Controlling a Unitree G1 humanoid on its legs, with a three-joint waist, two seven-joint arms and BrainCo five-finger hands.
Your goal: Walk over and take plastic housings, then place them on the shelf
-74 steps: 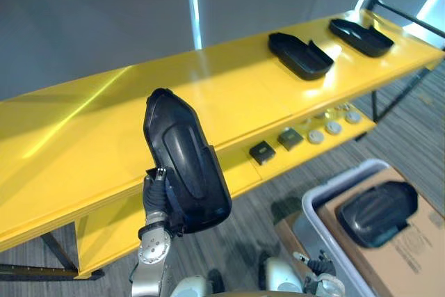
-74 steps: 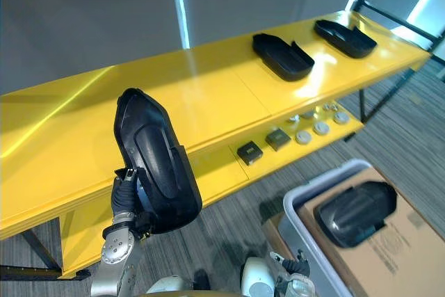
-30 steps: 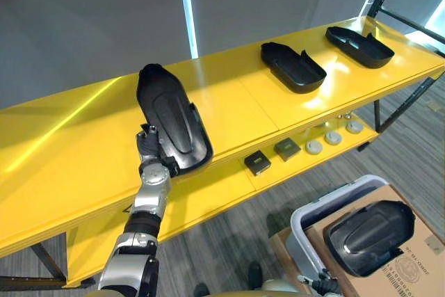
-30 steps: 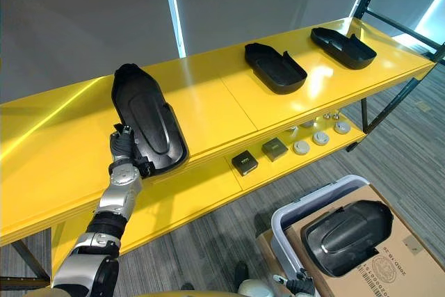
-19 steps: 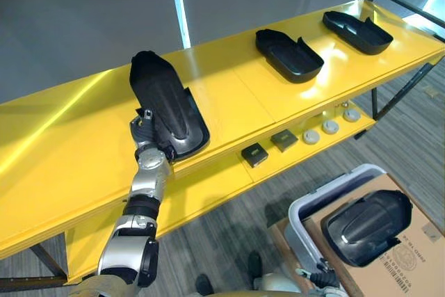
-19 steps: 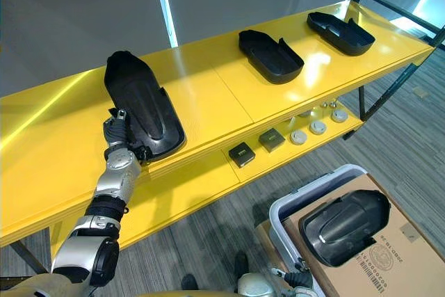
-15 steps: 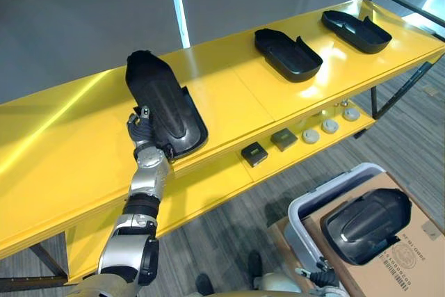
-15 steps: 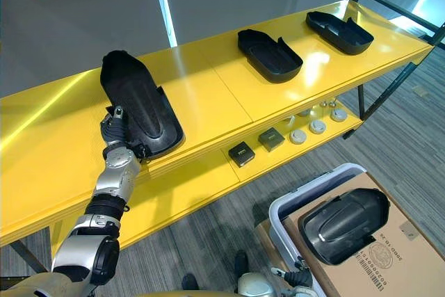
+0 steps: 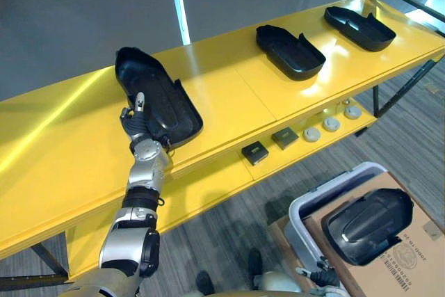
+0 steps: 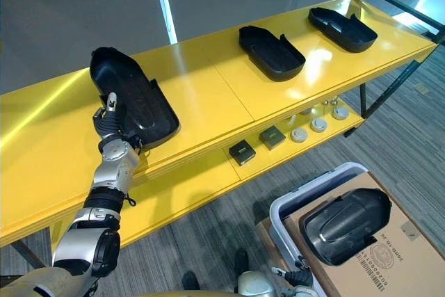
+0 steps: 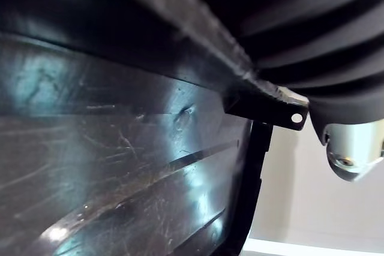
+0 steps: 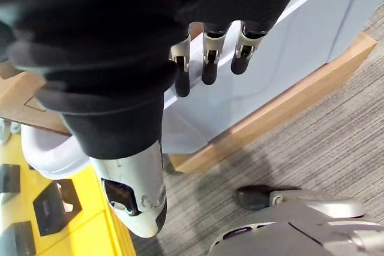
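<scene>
Our left hand [image 9: 136, 129] sits at the near end of a black housing [image 9: 156, 99] that lies hollow side up by the shelf's [image 9: 229, 95] front edge; it has let go. A second housing [image 9: 290, 41] and a third housing [image 9: 359, 28] lie toward the shelf's right end. A fourth housing [image 9: 367, 217] rests on a cardboard box [image 9: 410, 262] set in a grey bin [image 9: 306, 206]. Beside the bin our right hand [image 12: 209, 52] hangs slack, holding nothing.

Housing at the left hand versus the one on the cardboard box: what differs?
The shelf housing lies hollow side up on the yellow shelf, the left hand at its near edge. The box housing lies hollow side up on the cardboard box, untouched. Both are black, same shape.
</scene>
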